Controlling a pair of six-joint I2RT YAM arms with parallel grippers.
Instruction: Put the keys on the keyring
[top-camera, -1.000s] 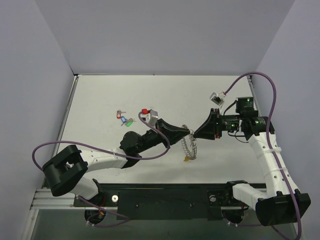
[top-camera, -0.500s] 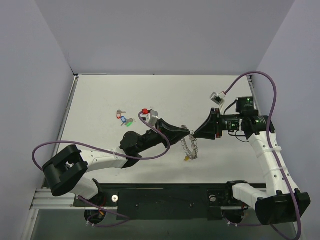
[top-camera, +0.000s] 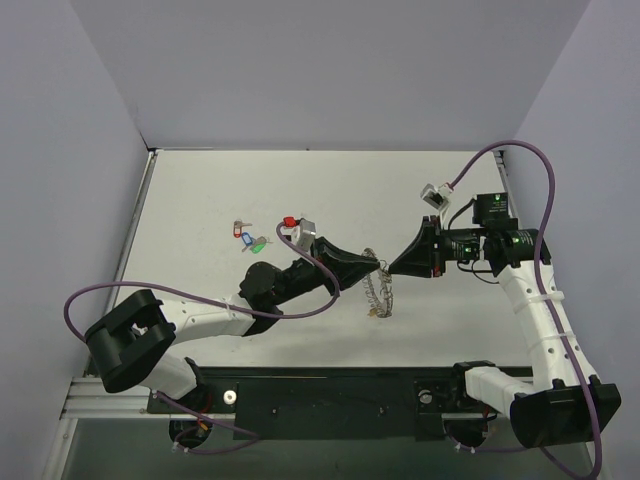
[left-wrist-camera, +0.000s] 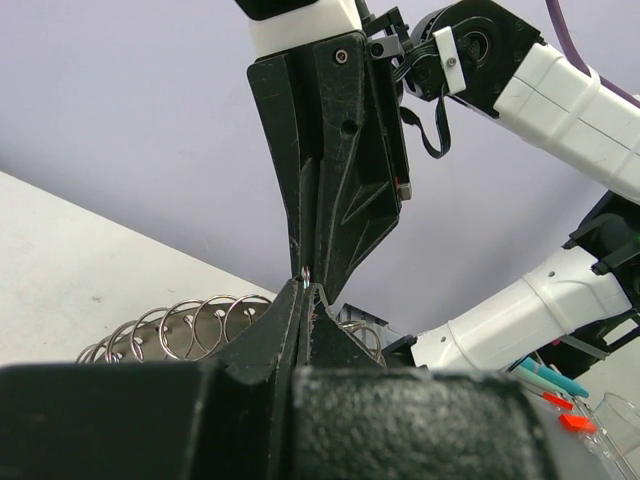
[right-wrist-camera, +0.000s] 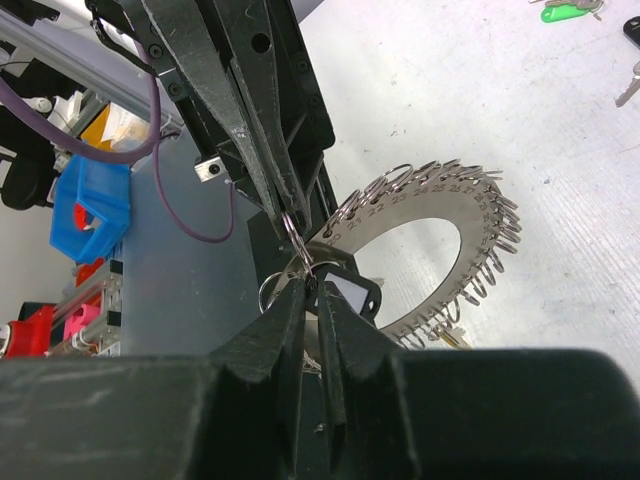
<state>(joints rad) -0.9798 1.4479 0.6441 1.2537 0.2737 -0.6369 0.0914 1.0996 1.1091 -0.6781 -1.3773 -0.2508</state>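
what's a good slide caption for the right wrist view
Left claw and right claw meet tip to tip at the edge of the numbered keyring, a black tag beside them.

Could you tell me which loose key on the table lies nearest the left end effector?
The red-tagged key; the green-tagged key and blue-tagged key lie farther left.

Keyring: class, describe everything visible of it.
The keyring is a flat silver metal band stamped with numbers, its outer edge fringed with small wire rings. It hangs tilted, held up at one edge, where the left gripper is shut on a ring. The right gripper's nearly closed tips meet the same spot. A black tag sits there; a yellow tag dangles opposite.
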